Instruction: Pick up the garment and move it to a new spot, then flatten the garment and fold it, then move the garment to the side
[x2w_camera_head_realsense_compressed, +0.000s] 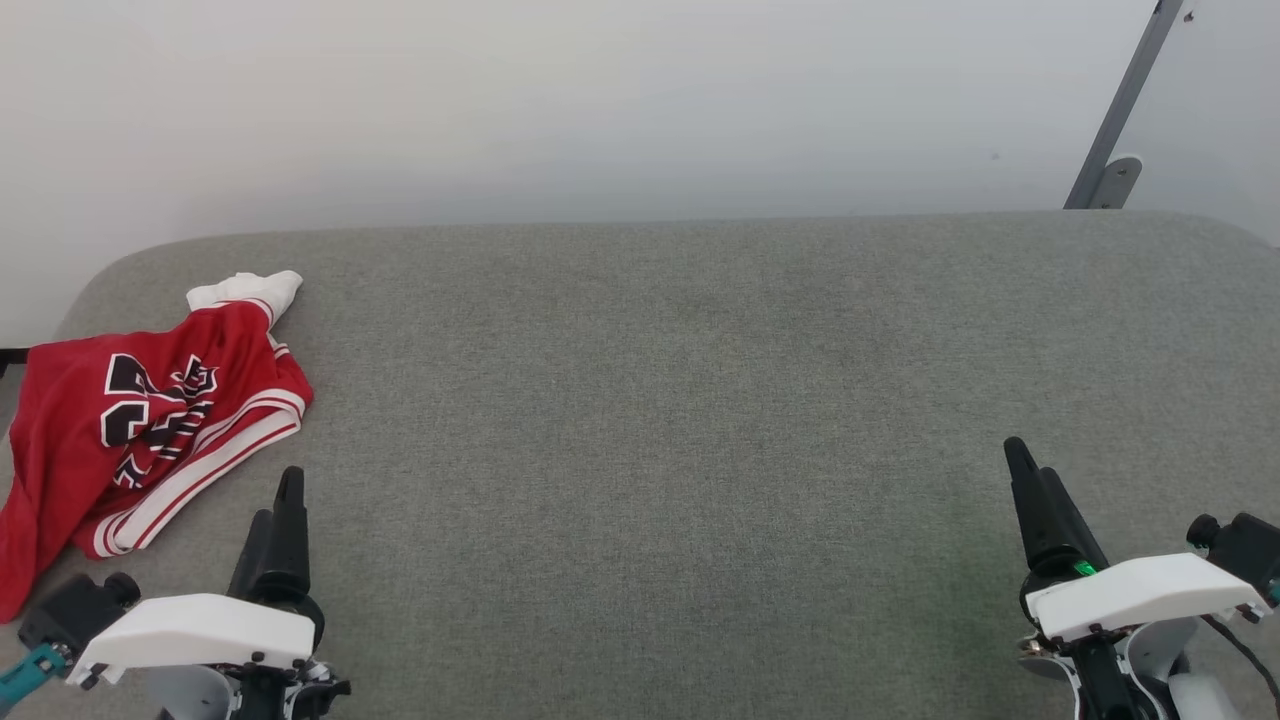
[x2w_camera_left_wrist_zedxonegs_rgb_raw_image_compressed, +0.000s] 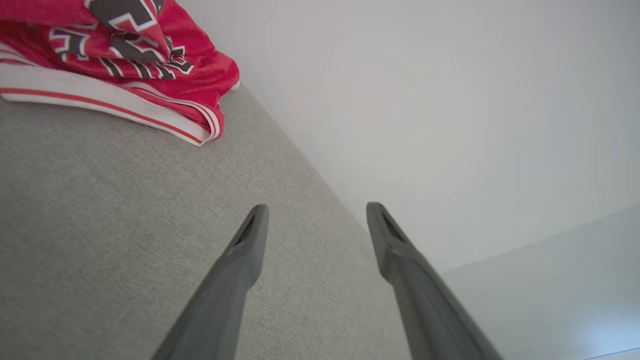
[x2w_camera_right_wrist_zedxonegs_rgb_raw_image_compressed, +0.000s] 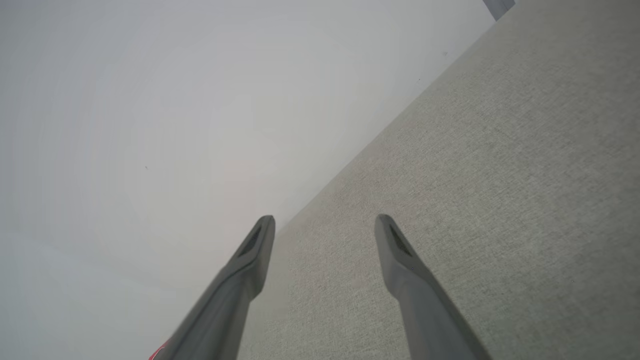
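Note:
The garment (x2w_camera_head_realsense_compressed: 140, 420) is a red jersey with black white-outlined lettering, striped red-and-white trim and a white sleeve. It lies crumpled at the far left of the grey fabric table (x2w_camera_head_realsense_compressed: 700, 400), partly over the left edge. In the left wrist view the garment (x2w_camera_left_wrist_zedxonegs_rgb_raw_image_compressed: 125, 55) lies at the upper left. My left gripper (x2w_camera_head_realsense_compressed: 285, 500) hovers just right of its near end, open and empty, with a wide gap between the fingers (x2w_camera_left_wrist_zedxonegs_rgb_raw_image_compressed: 250, 240). My right gripper (x2w_camera_head_realsense_compressed: 1030, 480) is at the lower right, far from the garment, open and empty (x2w_camera_right_wrist_zedxonegs_rgb_raw_image_compressed: 322, 225).
A pale wall (x2w_camera_head_realsense_compressed: 600, 100) runs behind the table's far edge. A grey metal bracket (x2w_camera_head_realsense_compressed: 1115, 150) leans against it at the upper right. The table's corners are rounded.

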